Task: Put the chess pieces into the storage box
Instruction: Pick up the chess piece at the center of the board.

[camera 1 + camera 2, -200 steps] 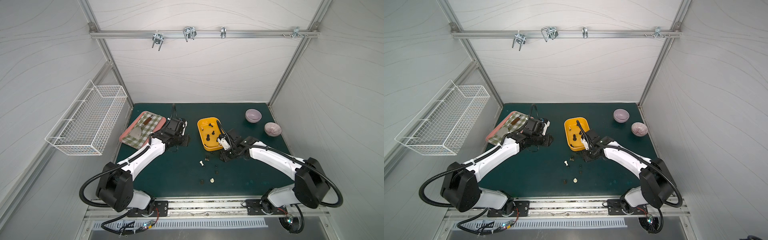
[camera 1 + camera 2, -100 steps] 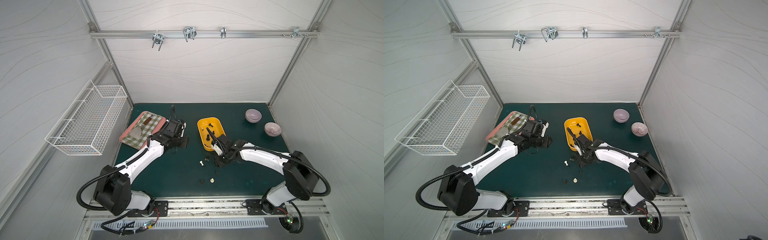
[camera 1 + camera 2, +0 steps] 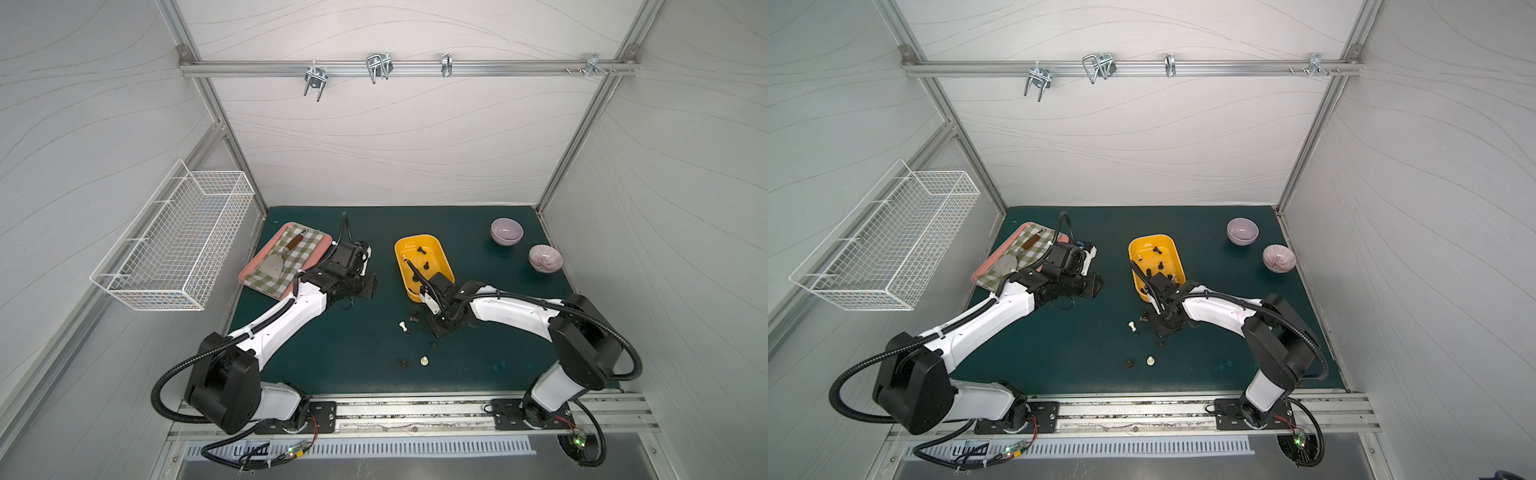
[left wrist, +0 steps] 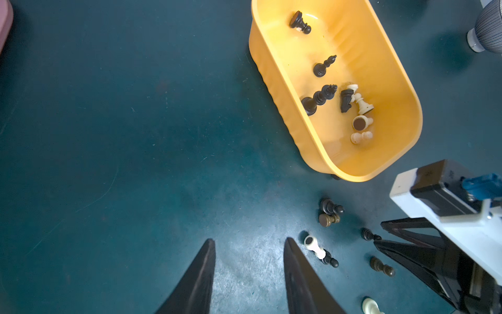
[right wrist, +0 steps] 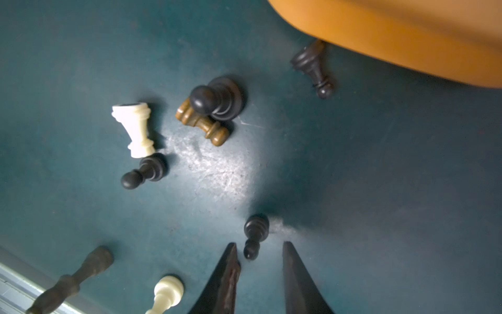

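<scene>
The yellow storage box (image 3: 419,239) (image 3: 1150,239) holds several black and cream chess pieces (image 4: 320,98). Several more lie on the green mat in front of it, among them a cream piece (image 3: 402,325), a brown one (image 5: 202,122) and a cream pawn (image 3: 424,360). My right gripper (image 5: 259,244) (image 3: 438,326) is low over the mat, open, with a fallen black pawn (image 5: 255,233) lying head-first between its tips and untouched. My left gripper (image 4: 249,240) (image 3: 370,286) hovers open and empty left of the box.
A pink tray with checked cloth (image 3: 286,257) lies at the back left, close behind my left arm. A white wire basket (image 3: 174,237) hangs on the left wall. Two bowls (image 3: 506,230) (image 3: 545,257) stand at the back right.
My right gripper has moved from the box's near end down to the loose pieces and its jaws are open round a black pawn. The left arm has hardly moved.
</scene>
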`<state>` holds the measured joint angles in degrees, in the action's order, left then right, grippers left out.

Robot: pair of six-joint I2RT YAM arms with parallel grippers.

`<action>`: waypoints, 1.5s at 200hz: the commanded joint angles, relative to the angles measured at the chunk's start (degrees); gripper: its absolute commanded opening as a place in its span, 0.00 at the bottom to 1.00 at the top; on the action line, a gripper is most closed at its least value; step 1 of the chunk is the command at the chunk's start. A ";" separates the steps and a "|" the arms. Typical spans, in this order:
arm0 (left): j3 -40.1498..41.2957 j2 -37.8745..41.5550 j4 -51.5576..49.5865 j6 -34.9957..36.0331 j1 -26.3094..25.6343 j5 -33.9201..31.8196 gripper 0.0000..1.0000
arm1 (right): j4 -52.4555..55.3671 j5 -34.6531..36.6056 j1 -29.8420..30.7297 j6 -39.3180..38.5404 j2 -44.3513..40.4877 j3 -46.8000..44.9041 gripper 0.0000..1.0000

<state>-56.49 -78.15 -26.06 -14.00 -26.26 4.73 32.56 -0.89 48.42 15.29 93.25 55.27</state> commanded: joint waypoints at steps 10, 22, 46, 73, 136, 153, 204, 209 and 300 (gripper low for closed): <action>-0.11 1.16 0.88 -0.59 0.25 -0.51 0.43 | -0.65 0.55 0.71 0.75 1.32 1.61 0.29; -0.16 1.15 0.92 -0.59 0.25 -0.51 0.43 | -0.71 0.56 0.72 0.75 1.58 1.64 0.28; -0.11 1.07 0.93 -0.68 0.25 -0.43 0.43 | -0.99 0.62 0.71 0.76 1.92 1.60 0.27; -0.22 0.97 0.93 -0.68 0.25 -0.51 0.43 | -1.17 0.68 0.76 0.75 2.28 1.62 0.24; -0.46 0.63 0.84 -0.59 0.25 -0.34 0.43 | -1.20 1.06 0.73 0.66 1.85 1.34 0.16; -0.55 0.60 0.70 -0.59 0.25 -0.39 0.43 | -1.30 0.97 0.71 0.70 1.80 1.25 0.15; -0.50 0.63 0.54 -0.59 0.25 -0.25 0.43 | -0.50 0.91 0.06 0.03 -0.62 2.03 0.12; -0.57 0.50 0.57 -0.59 0.25 -0.25 0.43 | -0.41 0.81 -0.20 -0.29 -1.20 2.20 0.11; -0.11 0.28 0.52 -0.68 0.29 0.33 0.43 | 2.24 -3.59 -11.59 -5.89 -6.03 10.48 0.11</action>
<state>-56.45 -78.15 -26.06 -14.04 -26.26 4.75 32.34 -3.11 39.05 12.71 87.07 63.13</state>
